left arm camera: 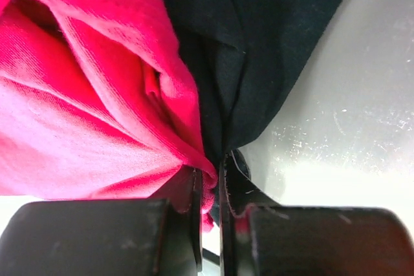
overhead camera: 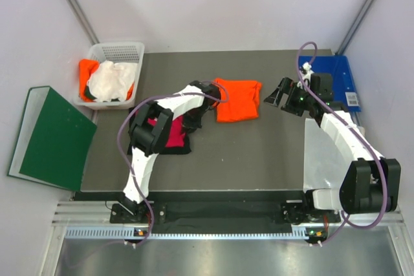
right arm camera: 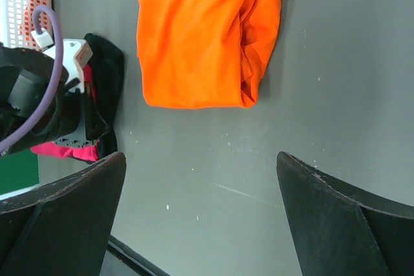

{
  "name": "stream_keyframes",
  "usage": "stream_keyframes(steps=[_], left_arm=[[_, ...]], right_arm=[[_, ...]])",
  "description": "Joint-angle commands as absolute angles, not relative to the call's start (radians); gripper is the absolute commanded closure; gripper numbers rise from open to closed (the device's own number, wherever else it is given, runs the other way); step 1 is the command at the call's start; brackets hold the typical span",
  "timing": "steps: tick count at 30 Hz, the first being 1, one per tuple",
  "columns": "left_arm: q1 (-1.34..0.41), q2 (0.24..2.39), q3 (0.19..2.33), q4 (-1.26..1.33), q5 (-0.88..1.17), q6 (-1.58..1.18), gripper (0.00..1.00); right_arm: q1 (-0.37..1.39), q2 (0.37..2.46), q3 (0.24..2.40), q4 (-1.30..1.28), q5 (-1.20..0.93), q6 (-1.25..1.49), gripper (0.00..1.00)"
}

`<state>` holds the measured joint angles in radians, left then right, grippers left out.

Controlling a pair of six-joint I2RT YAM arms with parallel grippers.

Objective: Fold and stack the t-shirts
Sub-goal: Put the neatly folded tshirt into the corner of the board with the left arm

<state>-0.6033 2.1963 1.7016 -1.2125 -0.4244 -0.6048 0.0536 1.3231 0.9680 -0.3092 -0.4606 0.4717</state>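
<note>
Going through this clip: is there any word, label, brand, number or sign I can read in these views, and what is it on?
Nothing can be quoted: no text is legible in any view.
White sticker on the blue folder: dark marks, too small to read.
Plain, no print showing: orange t-shirt, magenta t-shirt, black t-shirt.
No label visible: green binder, white basket.

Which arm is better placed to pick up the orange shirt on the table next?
Right. The right pincer is open and empty, close beside the orange shirt. The left pincer is shut on the pink shirt and black shirt together, so it is busy.
</note>
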Motion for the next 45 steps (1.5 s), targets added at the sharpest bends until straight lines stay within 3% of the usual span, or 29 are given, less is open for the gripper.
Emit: stream_keyframes(steps=[1, 2, 3, 4, 10, 19, 23, 45], left_arm=[[-0.607, 2.139, 1.715, -1.075, -0.229, -0.638, 0.76], [-0.61, 2.12, 1.717, -1.077, -0.207, -0.634, 0.57], [-0.615, 2.097, 1.724, -1.083, -0.201, -0.635, 0.18], [-0.62, 2.036, 1.727, -1.08, -0.204, -0.637, 0.01], [-0.626, 1.807, 1.666, -0.756, -0.036, -0.611, 0.01], [-0.555, 2.162, 2.006, -0.727, 0.228, -0.659, 0.01], [-0.525, 2.223, 2.098, -0.736, 0.216, -0.696, 0.01], [-0.491, 2.378, 2.005, -0.658, 0.25, -0.716, 0.01]], right_arm=[[0.043, 1.285, 0.948, -0.298, -0.457, 0.457, 0.0], [0.041, 1.289, 0.945, -0.296, -0.457, 0.457, 0.0], [0.043, 1.295, 0.943, -0.295, -0.457, 0.454, 0.0], [0.041, 1.298, 0.943, -0.296, -0.459, 0.453, 0.0], [0.041, 1.324, 0.942, -0.291, -0.439, 0.436, 0.0], [0.038, 1.377, 0.954, -0.29, -0.431, 0.426, 0.0], [0.028, 1.367, 0.957, -0.304, -0.426, 0.42, 0.0], [-0.034, 1.382, 0.946, -0.319, -0.439, 0.402, 0.0]])
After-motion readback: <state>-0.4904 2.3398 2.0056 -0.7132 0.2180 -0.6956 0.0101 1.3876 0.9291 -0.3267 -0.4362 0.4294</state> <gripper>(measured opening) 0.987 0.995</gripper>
